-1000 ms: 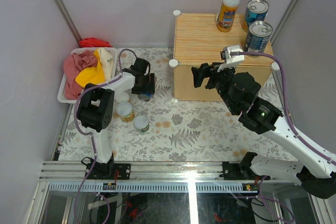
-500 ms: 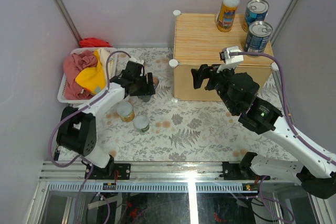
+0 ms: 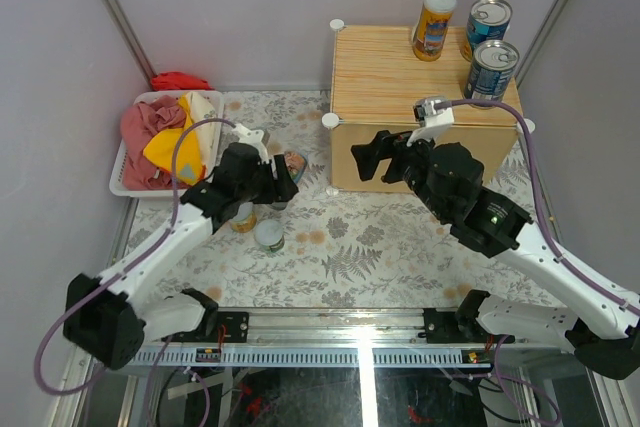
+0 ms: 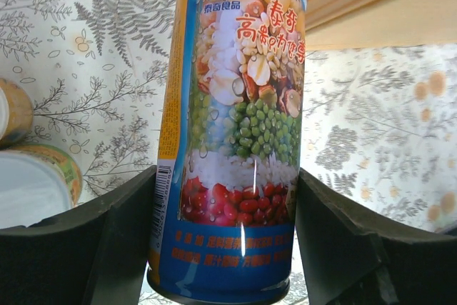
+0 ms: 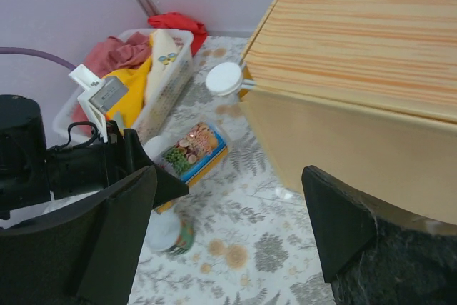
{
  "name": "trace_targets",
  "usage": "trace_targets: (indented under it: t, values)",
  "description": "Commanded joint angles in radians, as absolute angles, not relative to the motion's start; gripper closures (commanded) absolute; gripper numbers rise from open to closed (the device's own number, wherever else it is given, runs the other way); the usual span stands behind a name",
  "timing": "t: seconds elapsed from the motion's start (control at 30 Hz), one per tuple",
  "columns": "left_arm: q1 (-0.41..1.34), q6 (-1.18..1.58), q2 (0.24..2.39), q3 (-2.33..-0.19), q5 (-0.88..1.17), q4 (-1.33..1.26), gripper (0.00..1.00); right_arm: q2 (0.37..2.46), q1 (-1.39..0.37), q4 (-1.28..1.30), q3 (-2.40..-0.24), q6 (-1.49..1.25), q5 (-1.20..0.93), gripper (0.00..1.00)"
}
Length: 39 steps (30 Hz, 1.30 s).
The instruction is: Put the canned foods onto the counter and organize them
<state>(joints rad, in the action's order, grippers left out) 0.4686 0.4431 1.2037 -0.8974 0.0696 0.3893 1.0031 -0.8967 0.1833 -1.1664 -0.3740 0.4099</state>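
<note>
My left gripper [image 3: 274, 184] is shut on the slim multicoloured can [image 3: 293, 165], held tilted above the floral mat just left of the counter [image 3: 400, 72]. In the left wrist view the can [image 4: 235, 126] fills the space between both fingers, with the left gripper [image 4: 225, 244] closed round its blue base. My right gripper [image 3: 372, 155] hangs open in front of the counter's near-left corner, with nothing in it. From the right wrist, the gripper [image 5: 225, 241] looks down on the held can [image 5: 193, 149]. An orange-yellow jar [image 3: 434, 25] and two blue tins [image 3: 487, 21] [image 3: 491, 69] stand on the counter.
Two short cans [image 3: 240, 217] [image 3: 268, 236] stand on the mat below my left arm; one of them [image 5: 168, 232] shows in the right wrist view. A white basket [image 3: 126, 175] of red and yellow cloths sits at the far left. A white knob [image 5: 225, 78] marks the counter's corner.
My left arm has risen, lifting the slim can up above the mat. My right gripper has moved a little left and its jaws stand wider.
</note>
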Motion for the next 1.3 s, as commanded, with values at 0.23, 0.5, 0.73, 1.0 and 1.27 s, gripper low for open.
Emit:
trace_targets:
  t: [0.23, 0.5, 0.73, 1.0, 1.27]
  values:
    - [0.541, 0.527, 0.872, -0.823, 0.06, 0.107, 1.0, 1.02, -0.904, 0.074, -1.105, -0.75, 0.17, 0.06]
    - [0.579, 0.56, 0.784, -0.844, 0.111, 0.084, 1.0, 1.054, -0.904, -0.038, -1.063, -0.856, 0.064, 0.01]
    - [0.598, 0.595, 0.75, -0.864, 0.166, 0.056, 1.0, 1.074, -0.905, -0.115, -1.016, -0.917, 0.035, 0.0]
    - [0.627, 0.616, 0.762, -0.883, 0.236, 0.021, 1.0, 1.109, -0.904, -0.179, -1.003, -0.941, 0.025, 0.01]
    - [0.663, 0.63, 0.766, -0.905, 0.25, -0.014, 1.0, 1.138, -0.904, -0.198, -0.999, -0.943, 0.029, 0.01]
